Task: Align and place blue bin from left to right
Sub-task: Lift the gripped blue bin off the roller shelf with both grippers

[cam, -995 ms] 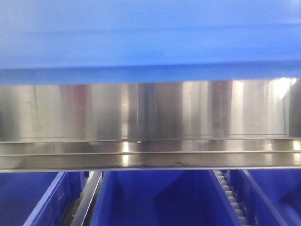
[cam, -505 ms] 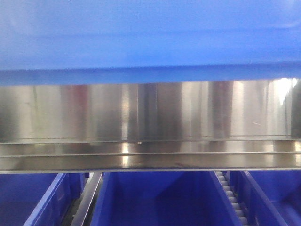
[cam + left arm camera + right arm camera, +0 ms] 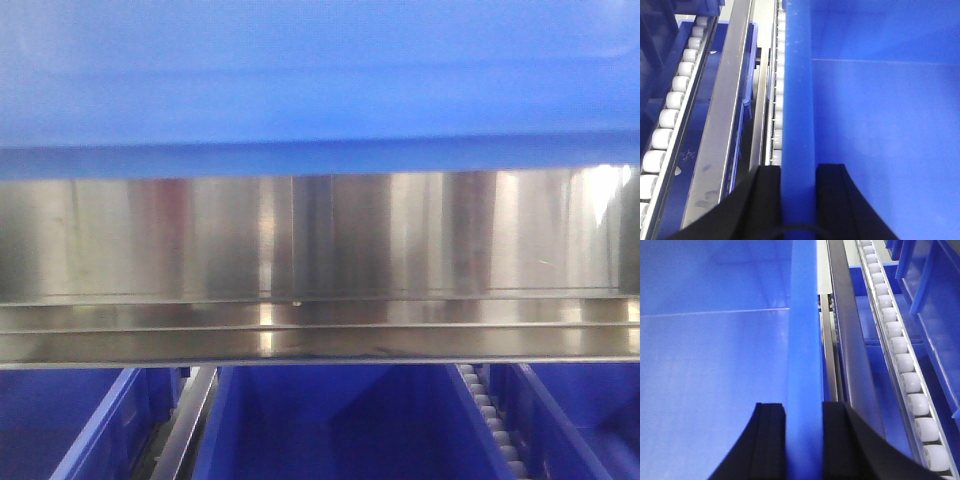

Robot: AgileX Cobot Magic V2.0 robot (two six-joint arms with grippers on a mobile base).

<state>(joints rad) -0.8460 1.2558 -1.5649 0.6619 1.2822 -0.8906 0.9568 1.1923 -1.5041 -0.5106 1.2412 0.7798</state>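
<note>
While you're checking the wrist cams, note the L gripper is clamping the blue bin by its side wall. One black finger is pressing the outer face and the other is sitting inside, w/ the wall's top edge running up between them. The R gripper is doing the same on the opposite wall, its fingers pinching both faces. Both wrist views are showing the bin's smooth inner floor & far wall.

Just outside the L-side wall, a row of white rollers is running alongside it. A steel rail is lying next out, then a 2nd roller track further off. On the R side, a dark rail is lying just beside the wall, w/ a roller track beyond.

On the front cam, the bin's wall is filling the top of the view, blurred, above a brushed steel panel. Below that, narrower blue bins are showing, w/ a roller strip running between two of them.
</note>
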